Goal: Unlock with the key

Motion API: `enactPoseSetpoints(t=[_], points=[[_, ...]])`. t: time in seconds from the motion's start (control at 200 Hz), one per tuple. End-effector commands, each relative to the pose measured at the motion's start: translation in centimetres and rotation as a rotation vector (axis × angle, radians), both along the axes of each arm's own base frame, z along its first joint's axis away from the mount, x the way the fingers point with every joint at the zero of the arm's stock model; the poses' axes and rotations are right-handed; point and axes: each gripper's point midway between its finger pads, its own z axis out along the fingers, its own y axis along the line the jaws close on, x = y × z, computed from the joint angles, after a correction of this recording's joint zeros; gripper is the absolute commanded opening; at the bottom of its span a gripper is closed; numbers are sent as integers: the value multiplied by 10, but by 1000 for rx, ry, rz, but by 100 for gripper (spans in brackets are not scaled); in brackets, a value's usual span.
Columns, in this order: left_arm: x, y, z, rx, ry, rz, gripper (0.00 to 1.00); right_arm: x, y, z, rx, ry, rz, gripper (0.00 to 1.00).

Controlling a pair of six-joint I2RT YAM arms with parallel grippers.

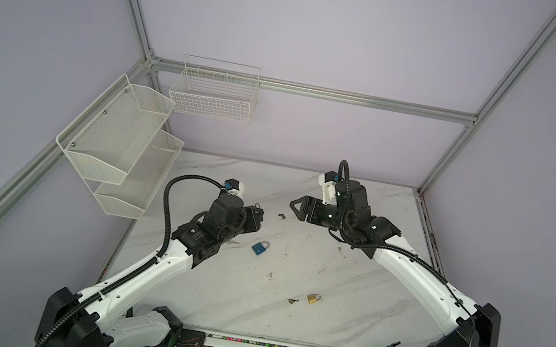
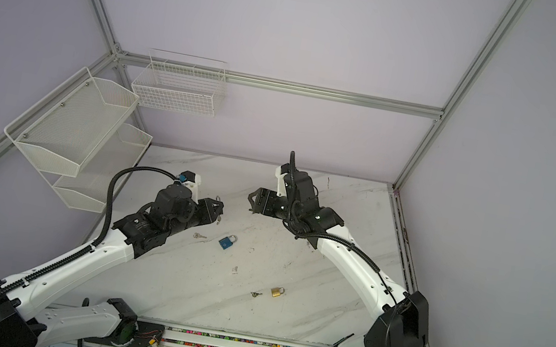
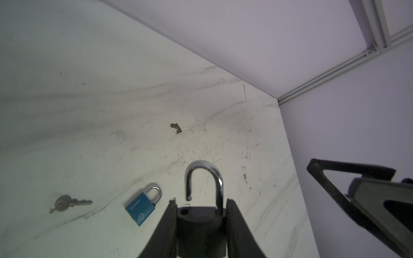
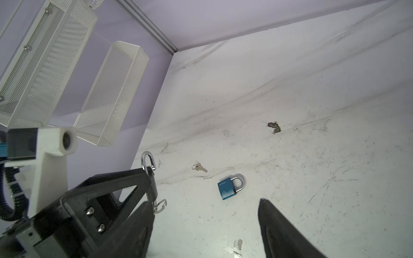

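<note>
Here, in both top views the left gripper (image 1: 255, 218) reaches toward the middle of the marble table (image 1: 348, 271). The right gripper (image 1: 295, 206) faces it, near but apart. What the left one carries is too small to tell there. A blue padlock (image 1: 260, 248) lies just in front of the left gripper, and a brass padlock (image 1: 313, 298) lies well apart, nearer the robot's base. In the left wrist view the fingers (image 3: 166, 227) are closed part way on the two sides of a black padlock (image 3: 201, 225). Its shackle (image 3: 204, 178) is up, with one end free above its hole. In the right wrist view the right gripper's jaws stand wide apart with only table between them, so it holds nothing. A key ring (image 4: 159, 205) hangs under the held lock, so I judge the key sits in the keyhole, though its blade is hidden. The unlocking step looks done for this lock. The next move, I think, calls for putting the lock down softly without pushing the shackle back in, or for the right arm to fetch the loose key (image 4: 200, 168).
</note>
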Motion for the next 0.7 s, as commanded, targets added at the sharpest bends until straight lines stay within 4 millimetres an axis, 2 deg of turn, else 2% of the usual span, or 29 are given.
enactPoseSetpoints(t=[0.0, 0.165, 0.33, 0.57, 0.695], points=[[-2, -18, 22, 121, -303, -173, 0, -8, -9, -9, -131, 32, 42, 77], [-3, -26, 11, 230, -453, -233, 0, -10, -6, -3, -209, 12, 69, 77], [-9, -40, 7, 297, -597, -293, 0, -16, 11, -14, -284, 37, 104, 77], [-11, -50, -1, 334, -623, -317, 0, -12, 28, -19, -308, 59, 109, 77], [-12, -52, -2, 346, -626, -320, 0, -2, 24, -30, -387, 67, 65, 77]])
